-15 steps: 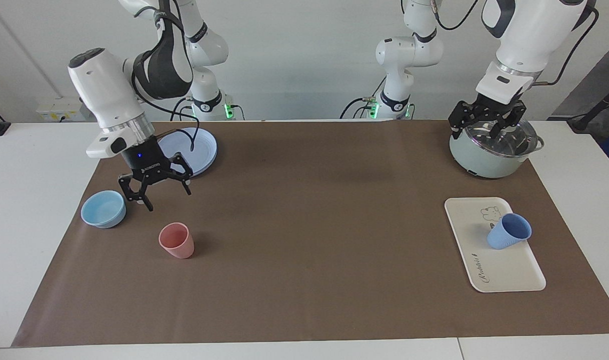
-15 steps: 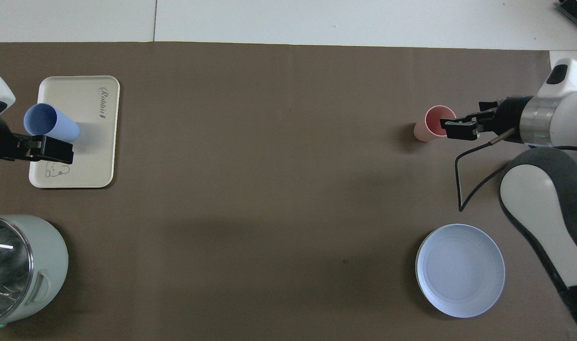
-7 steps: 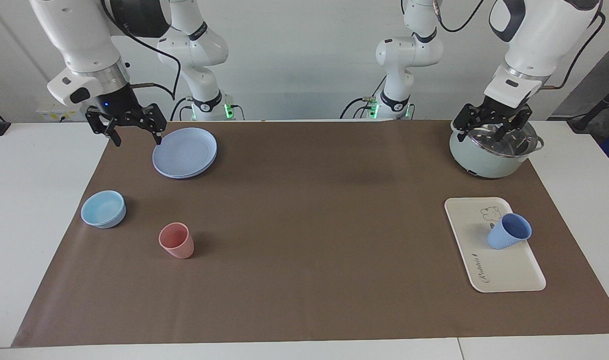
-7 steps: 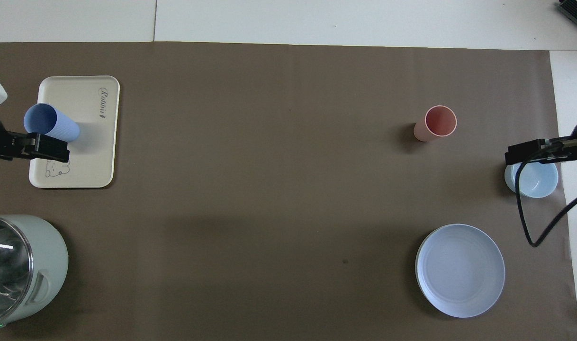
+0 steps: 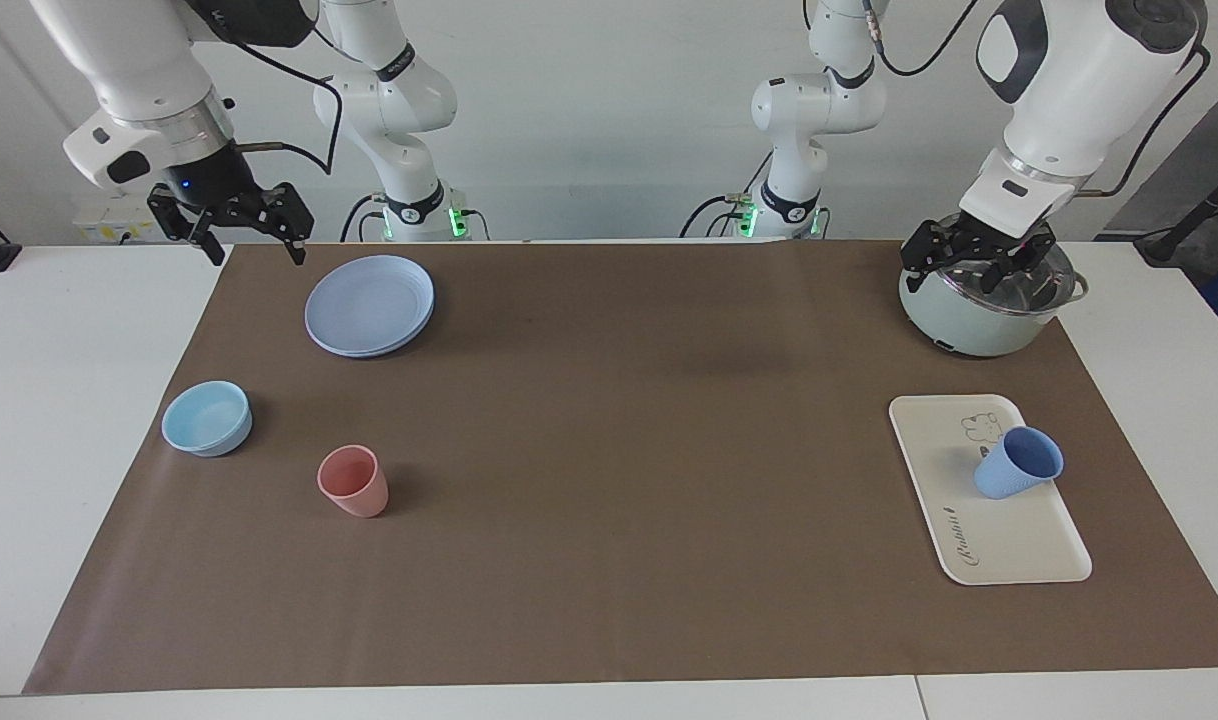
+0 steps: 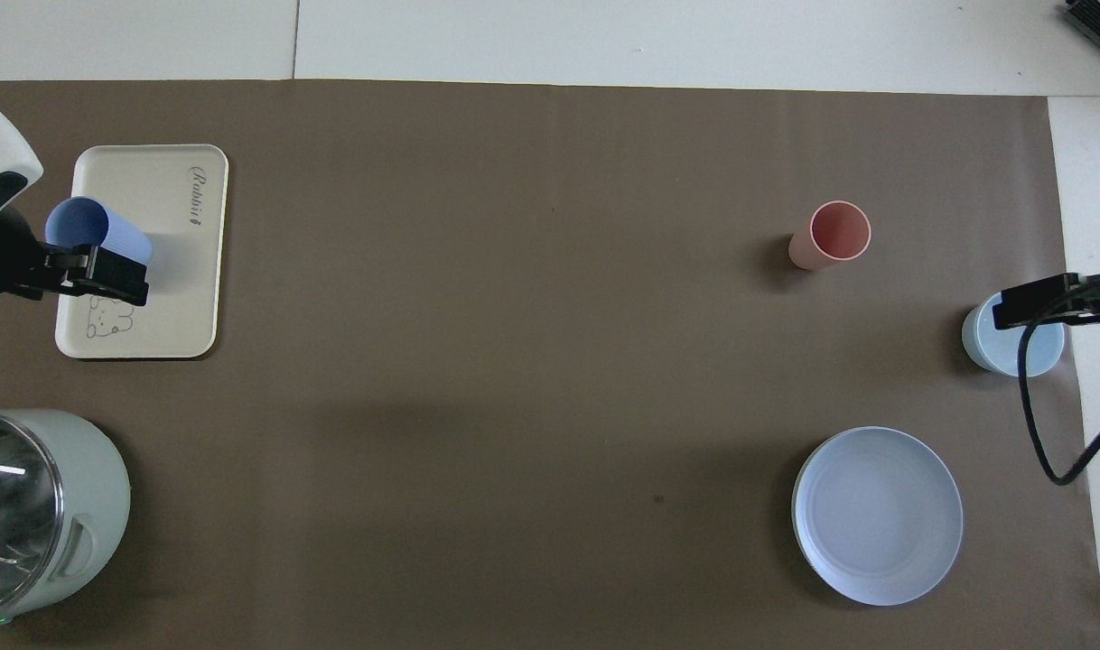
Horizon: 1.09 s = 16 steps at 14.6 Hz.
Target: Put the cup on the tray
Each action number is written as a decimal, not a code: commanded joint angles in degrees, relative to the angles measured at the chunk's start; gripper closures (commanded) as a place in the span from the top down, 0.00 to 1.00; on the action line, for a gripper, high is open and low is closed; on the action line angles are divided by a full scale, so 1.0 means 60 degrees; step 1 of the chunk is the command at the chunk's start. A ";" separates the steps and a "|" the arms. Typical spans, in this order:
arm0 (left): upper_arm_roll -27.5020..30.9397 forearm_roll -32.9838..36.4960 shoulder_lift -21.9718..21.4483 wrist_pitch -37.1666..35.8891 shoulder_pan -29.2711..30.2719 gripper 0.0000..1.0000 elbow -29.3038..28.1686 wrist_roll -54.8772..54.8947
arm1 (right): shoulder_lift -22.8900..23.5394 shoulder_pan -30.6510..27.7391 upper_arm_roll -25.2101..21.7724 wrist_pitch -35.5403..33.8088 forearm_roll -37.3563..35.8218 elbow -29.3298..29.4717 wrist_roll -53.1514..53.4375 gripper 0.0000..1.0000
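Observation:
The periwinkle cup [image 5: 1017, 462] [image 6: 98, 233] stands upright on the cream tray [image 5: 1009, 545] [image 6: 175, 298], beside the bear drawing, and nothing touches it. My left gripper [image 5: 979, 262] [image 6: 107, 278] hangs open and empty in the air. It shows in front of the pot's lid in the facing view and overlaps the tray's edge in the overhead view. My right gripper [image 5: 252, 252] [image 6: 1042, 305] is raised, open and empty over the mat between the pink tumbler, the bowl and the plates, toward the right arm's end of the table.
A mint pot with a glass lid [image 5: 987, 300] [image 6: 35, 506] sits nearer the robots than the tray. Toward the right arm's end are stacked lavender plates [image 5: 370, 304] [image 6: 877, 515], a light-blue bowl [image 5: 207, 418] and a salmon-pink tumbler [image 5: 353, 481] [image 6: 830, 235].
My right arm lifted from well above the pink tumbler and drew back to high over the mat between the tumbler, the bowl and the plates. My left gripper shifted slightly. The cup stayed put.

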 commanded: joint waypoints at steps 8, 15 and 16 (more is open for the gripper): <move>0.0123 0.0032 -0.0291 -0.0320 0.0040 1.00 0.0412 0.0075 | -0.0002 -0.0104 0.0115 -0.0399 0.0021 0.0032 0.0206 1.00; 0.0123 0.0032 -0.0583 -0.0188 0.0040 1.00 -0.0113 0.0104 | -0.0002 -0.0075 0.0130 -0.0384 0.0037 0.0046 0.0146 1.00; 0.0123 0.0032 -0.0714 -0.0188 0.0069 1.00 -0.0332 0.0133 | -0.0002 -0.0075 0.0130 -0.0384 0.0037 0.0046 0.0147 1.00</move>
